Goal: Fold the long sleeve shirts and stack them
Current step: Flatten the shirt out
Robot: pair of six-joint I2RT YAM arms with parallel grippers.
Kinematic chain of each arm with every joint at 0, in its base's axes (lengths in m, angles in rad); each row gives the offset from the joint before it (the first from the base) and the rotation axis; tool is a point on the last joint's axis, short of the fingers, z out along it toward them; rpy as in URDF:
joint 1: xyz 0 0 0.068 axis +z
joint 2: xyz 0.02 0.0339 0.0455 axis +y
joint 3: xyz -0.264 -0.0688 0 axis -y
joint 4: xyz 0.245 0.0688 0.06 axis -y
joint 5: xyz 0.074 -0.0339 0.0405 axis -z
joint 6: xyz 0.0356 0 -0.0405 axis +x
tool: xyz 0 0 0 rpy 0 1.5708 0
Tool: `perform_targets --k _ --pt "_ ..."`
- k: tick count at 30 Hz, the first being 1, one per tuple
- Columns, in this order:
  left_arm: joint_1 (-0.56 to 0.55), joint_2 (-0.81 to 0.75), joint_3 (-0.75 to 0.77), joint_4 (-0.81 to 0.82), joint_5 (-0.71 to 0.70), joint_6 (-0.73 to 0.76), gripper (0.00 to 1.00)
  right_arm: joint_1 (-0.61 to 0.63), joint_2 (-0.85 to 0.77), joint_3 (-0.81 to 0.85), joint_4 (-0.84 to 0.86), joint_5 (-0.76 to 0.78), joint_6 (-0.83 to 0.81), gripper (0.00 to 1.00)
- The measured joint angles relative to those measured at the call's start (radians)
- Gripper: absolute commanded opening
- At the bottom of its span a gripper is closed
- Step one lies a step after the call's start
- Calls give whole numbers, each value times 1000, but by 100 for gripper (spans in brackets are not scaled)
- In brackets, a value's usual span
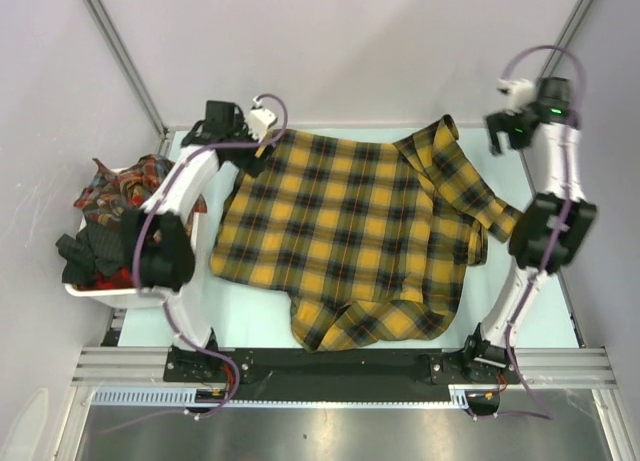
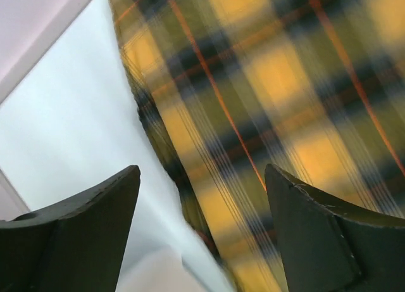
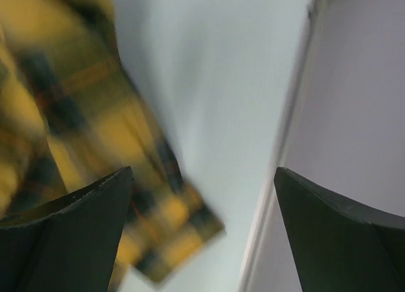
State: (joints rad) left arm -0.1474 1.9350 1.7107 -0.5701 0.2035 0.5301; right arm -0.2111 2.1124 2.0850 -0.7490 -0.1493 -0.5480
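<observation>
Lying flat, still unfolded, the yellow shirt (image 1: 350, 221) had left hand (image 2: 202, 167) and right hand (image 3: 204, 168) wide, empty, by its far corners.

Left end effector (image 2: 201, 178) and right end effector (image 3: 204, 177), both wide open.

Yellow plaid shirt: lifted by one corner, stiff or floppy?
Likely floppy: the yellow plaid shirt lies spread with its near hem rumpled. Pushed, it would probably bunch on the table rather than slide whole.

Matt cloth, smooth table
The yellow plaid shirt (image 1: 350, 231) is soft flannel; the table (image 1: 250, 311) at 7 o'clock looks smooth.
</observation>
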Motion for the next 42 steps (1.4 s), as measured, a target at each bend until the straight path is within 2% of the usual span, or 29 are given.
perform_targets --k 3,5,7,10,14,17,20,21,24,28,30,32,34,35,38,42 --pt "0 -215 -180 -47 92 67 86 -142 -173 -143 -110 -83 -31 91" --pt "-12 -334 -294 -79 149 114 86 -195 -324 -304 -179 -115 -51 89" --pt "-32 -423 -404 -114 186 158 86 -177 -430 -422 -237 -145 -56 86" --pt "-84 -513 -605 -153 195 218 86 -60 -541 -627 -249 -174 -47 84" --pt "-151 -520 -726 -191 181 256 87 82 -533 -856 -223 -162 -5 80" --pt "-169 -521 -756 -197 153 275 88 108 -494 -933 -207 -123 24 77" --pt "-186 -533 -792 -172 108 294 85 121 -472 -986 -160 -74 44 70" --pt "-194 -539 -809 -164 96 301 84 124 -468 -998 -145 -60 48 61" --pt "-232 -548 -862 -138 45 320 81 127 -439 -1033 -89 0 51 50" --pt "-302 -549 -925 -119 0 346 74 118 -394 -1037 -51 58 49 43" --pt "-338 -552 -945 -119 -11 348 69 104 -379 -1025 -51 68 48 43" --pt "-374 -561 -955 -121 -18 345 70 87 -356 -996 -68 75 43 43" --pt "-407 -576 -958 -122 -18 344 72 57 -323 -948 -88 76 30 50" --pt "-419 -585 -958 -122 -16 343 76 35 -307 -917 -95 73 19 59" --pt "-435 -614 -955 -136 0 336 81 -31 -290 -817 -138 14 -19 73" --pt "-435 -660 -916 -172 42 316 84 -108 -354 -685 -214 -87 -64 78"
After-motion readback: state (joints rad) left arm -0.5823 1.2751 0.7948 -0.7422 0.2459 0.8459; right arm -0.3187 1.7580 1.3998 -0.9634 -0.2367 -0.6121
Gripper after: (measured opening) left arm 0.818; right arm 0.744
